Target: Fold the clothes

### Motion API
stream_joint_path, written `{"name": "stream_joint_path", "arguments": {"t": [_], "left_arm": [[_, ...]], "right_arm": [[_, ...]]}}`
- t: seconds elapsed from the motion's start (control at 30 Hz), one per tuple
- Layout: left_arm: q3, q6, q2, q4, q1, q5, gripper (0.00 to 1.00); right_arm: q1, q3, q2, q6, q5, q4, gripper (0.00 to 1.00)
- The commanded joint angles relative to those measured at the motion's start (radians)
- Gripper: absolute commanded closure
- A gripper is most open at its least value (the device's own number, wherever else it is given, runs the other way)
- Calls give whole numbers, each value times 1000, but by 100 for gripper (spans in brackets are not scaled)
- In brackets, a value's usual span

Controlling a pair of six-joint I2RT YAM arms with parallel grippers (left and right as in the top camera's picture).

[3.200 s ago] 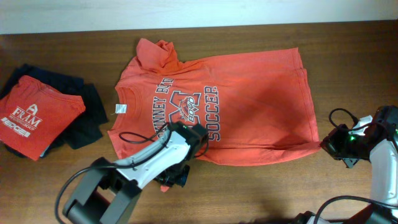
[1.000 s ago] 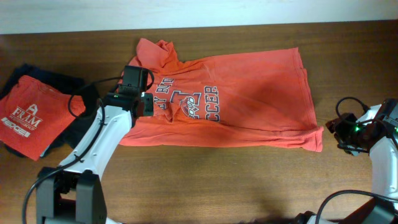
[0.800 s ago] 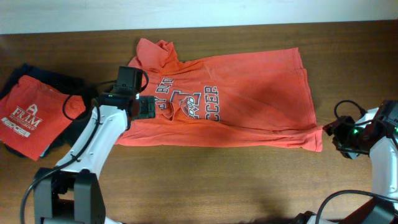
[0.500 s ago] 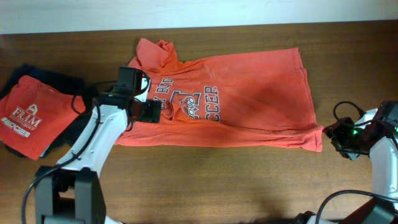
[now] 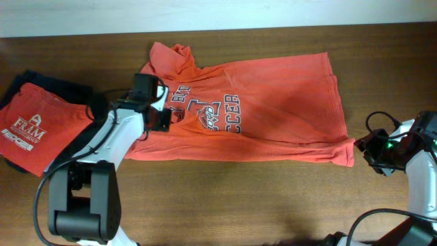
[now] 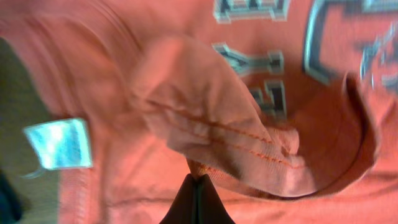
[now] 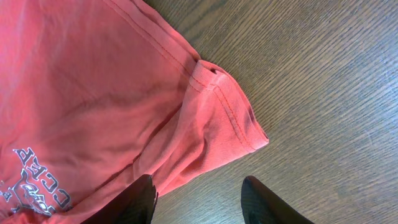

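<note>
Currently, orange-red T-shirt (image 5: 287,102) spread lettering-up on table (image 5: 273,205), left gripper (image 6: 196,185) angled over collar end, jaws pinched on hem fold, right gripper (image 7: 198,200) raised beside shirt's corner, jaws parted, empty.

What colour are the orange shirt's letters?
Letters on the shirt are grey-white; left wrist view shows them best.
</note>
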Motion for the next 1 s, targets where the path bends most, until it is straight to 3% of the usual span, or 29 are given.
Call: {"name": "stream_joint_path", "arguments": {"t": [0.0,0.17,0.2,0.23,0.3,0.37,0.7,0.8,0.97], "left_arm": [[55,-37,2,60,32,-21,99],[55,-37,3,151,35,-21,99],[55,-37,3,163,35,-21,94],[55,-37,3,167,35,-21,48],[55,-37,3,162,35,-21,29],[55,-37,3,135,35,-18,21],[55,-40,3,3,35,-8,24],[55,-40,6,5,35,-9,24],[55,-40,18,-7,35,1,23]], "right_arm": [[6,18,3,-11,-8,0,50],[6,18,3,-11,-8,3,50],[6,18,3,-11,-8,3,50],[6,18,3,-11,-8,3,50],[6,18,3,-17,-8,3,50],[6,18,3,-37,-9,2,47],[70,17,50,-85,-42,43,47],[144,17,140,-85,-6,111,32],[152,17,245,-208,34,179,30]]}}
